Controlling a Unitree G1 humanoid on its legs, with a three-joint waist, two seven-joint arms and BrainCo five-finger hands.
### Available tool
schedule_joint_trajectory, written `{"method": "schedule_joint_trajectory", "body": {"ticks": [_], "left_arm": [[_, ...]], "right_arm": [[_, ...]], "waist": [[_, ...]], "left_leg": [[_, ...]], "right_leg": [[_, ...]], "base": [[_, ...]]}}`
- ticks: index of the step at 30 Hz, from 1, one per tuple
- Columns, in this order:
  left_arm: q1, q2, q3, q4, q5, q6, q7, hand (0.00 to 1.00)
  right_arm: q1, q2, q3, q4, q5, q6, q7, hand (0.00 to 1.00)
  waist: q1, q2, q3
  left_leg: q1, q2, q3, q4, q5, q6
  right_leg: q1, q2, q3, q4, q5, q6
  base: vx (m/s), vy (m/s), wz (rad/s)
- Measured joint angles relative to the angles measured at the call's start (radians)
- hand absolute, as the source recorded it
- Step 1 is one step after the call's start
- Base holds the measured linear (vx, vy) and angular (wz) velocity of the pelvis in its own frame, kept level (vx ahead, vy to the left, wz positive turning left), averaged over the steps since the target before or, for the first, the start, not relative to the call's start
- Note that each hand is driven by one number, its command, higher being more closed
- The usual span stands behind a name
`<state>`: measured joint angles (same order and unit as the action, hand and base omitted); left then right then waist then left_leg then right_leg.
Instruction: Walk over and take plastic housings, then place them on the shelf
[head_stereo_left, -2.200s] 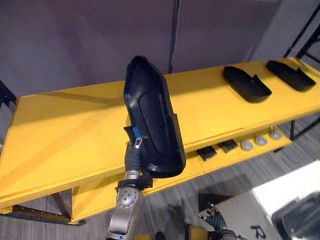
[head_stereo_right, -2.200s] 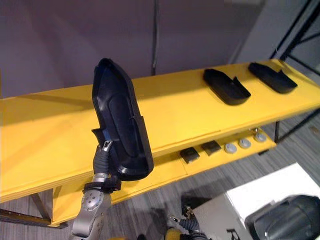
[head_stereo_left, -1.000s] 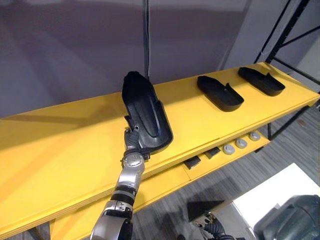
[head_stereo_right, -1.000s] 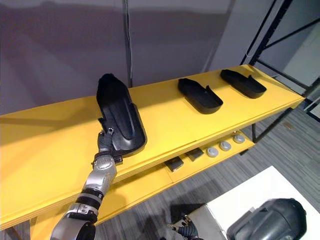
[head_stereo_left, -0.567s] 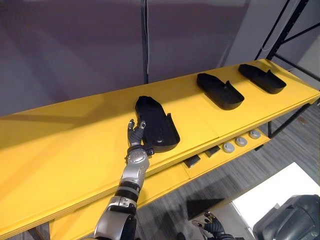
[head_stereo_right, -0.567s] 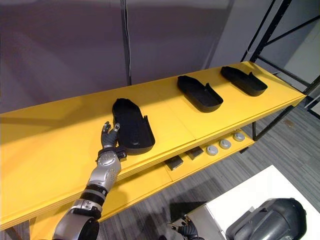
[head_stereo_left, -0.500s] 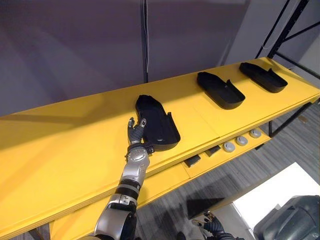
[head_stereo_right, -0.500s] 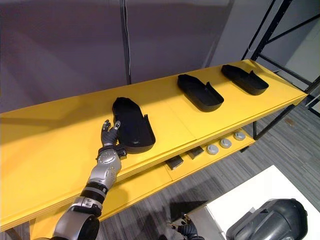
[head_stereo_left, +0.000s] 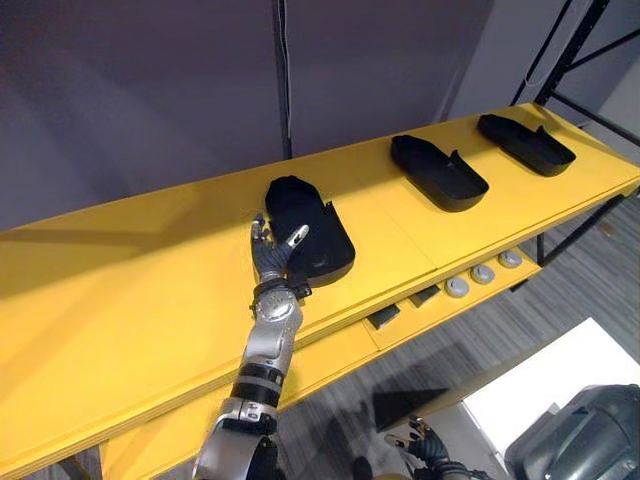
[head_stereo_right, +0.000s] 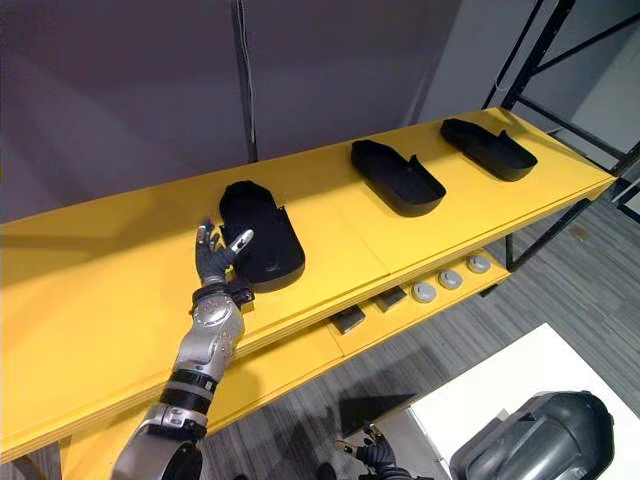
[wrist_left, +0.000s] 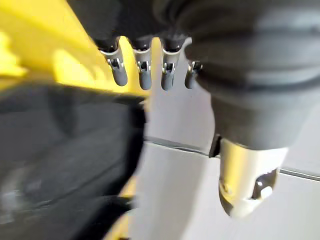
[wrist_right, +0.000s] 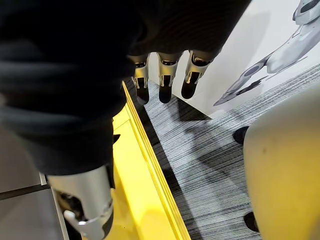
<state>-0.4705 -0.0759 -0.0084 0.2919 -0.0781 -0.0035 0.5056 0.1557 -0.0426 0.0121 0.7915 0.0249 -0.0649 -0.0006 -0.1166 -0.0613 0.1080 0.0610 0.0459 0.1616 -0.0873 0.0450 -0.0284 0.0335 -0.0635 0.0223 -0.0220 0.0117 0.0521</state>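
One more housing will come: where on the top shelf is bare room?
The widest bare stretch of the top shelf lies left of the left hand. A narrower gap lies between the nearest housing and the middle housing. Toward the far housing it is crowded.

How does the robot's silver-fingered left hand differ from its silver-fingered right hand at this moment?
The left hand is raised to the yellow shelf, by the black plastic housing; the right hand hangs low. The left hand's fingers spread upward; the right hand's point forward and to the left, toward the shelf. Both are open and hold nothing.
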Motion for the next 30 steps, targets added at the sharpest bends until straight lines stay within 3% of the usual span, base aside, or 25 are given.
{"method": "schedule_joint_trajectory", "body": {"ticks": [5,6,10,13,21,30], "left_arm": [[0.071,-0.013,-0.029,-0.186,0.123,0.005,-0.008,0.0],[0.093,-0.021,-0.031,-0.227,0.149,0.005,-0.013,1.0],[0.152,-0.012,-0.094,-0.295,0.201,-0.001,-0.057,1.0],[0.191,0.006,-0.177,-0.324,0.223,-0.025,-0.153,1.0],[0.283,0.044,-0.329,-0.303,0.34,-0.064,-0.294,1.0],[0.287,0.09,-0.374,-0.128,0.497,-0.062,-0.339,1.0]], "right_arm": [[0.033,0.001,0.0,-0.036,0.0,0.0,0.001,0.0],[0.039,0.002,-0.001,-0.042,0.0,0.0,0.002,0.0],[0.055,0.003,-0.001,-0.057,0.0,-0.001,0.009,0.0],[0.06,0.003,-0.001,-0.061,0.001,-0.001,0.016,0.0],[0.064,0.001,-0.001,-0.063,0.0,-0.004,0.023,0.0],[0.033,0.0,0.0,-0.018,-0.001,-0.017,0.023,0.0]], "waist": [[0.028,0.0,0.0],[0.034,0.0,0.0],[0.053,0.0,0.0],[0.06,0.001,-0.001],[0.06,0.009,-0.009],[0.043,0.022,-0.017]], "left_leg": [[0.001,0.001,-0.002,0.0,-0.001,-0.001],[0.003,0.001,-0.002,0.0,-0.001,-0.001],[0.009,0.001,-0.003,0.0,-0.001,-0.002],[0.012,0.001,-0.003,-0.003,-0.008,-0.01],[0.014,0.002,0.01,-0.003,-0.004,-0.005],[0.014,0.004,0.021,0.0,-0.004,-0.006]], "right_leg": [[0.001,0.0,-0.001,0.005,-0.001,0.0],[0.001,0.0,-0.001,0.006,-0.001,0.0],[0.005,0.0,-0.003,0.013,-0.002,0.002],[0.006,-0.001,-0.003,0.016,-0.003,0.003],[0.002,0.004,0.006,0.013,-0.004,0.005],[-0.002,0.009,0.019,0.004,-0.003,0.005]], "base": [[0.0,0.0,0.0],[0.0,0.0,0.0],[0.0,0.0,0.0],[0.0,0.0,0.0],[0.0,0.004,-0.04],[0.0,0.001,-0.03]]}}
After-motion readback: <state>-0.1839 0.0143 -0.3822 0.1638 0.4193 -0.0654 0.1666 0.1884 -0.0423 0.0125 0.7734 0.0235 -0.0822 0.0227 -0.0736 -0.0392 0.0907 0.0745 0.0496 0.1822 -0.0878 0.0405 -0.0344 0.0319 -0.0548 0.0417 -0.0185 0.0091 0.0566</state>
